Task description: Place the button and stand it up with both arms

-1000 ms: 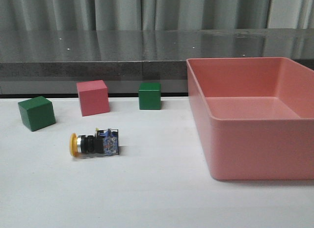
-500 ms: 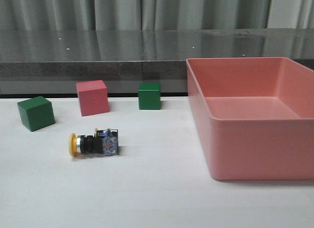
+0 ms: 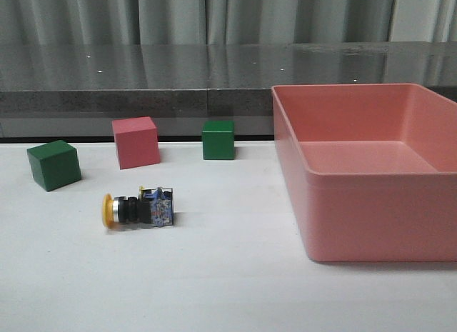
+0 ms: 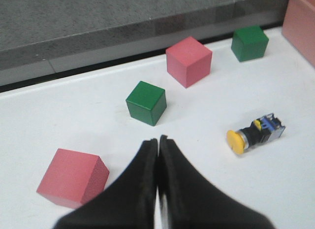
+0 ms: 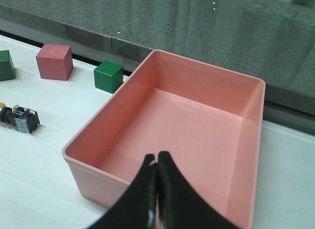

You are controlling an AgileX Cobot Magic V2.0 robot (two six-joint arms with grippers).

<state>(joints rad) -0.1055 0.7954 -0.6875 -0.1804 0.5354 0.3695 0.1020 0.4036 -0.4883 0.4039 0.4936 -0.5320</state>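
Observation:
The button (image 3: 138, 210) lies on its side on the white table, yellow cap pointing left, blue-clear base to the right. It also shows in the left wrist view (image 4: 255, 134) and at the edge of the right wrist view (image 5: 19, 118). My left gripper (image 4: 158, 139) is shut and empty, above the table, apart from the button. My right gripper (image 5: 157, 155) is shut and empty, above the near rim of the pink bin (image 5: 162, 115). Neither arm shows in the front view.
A large empty pink bin (image 3: 371, 203) stands at the right. A green cube (image 3: 53, 165), a pink cube (image 3: 136, 142) and a second green cube (image 3: 218, 139) sit behind the button. Another pink cube (image 4: 73, 178) lies close beside my left gripper.

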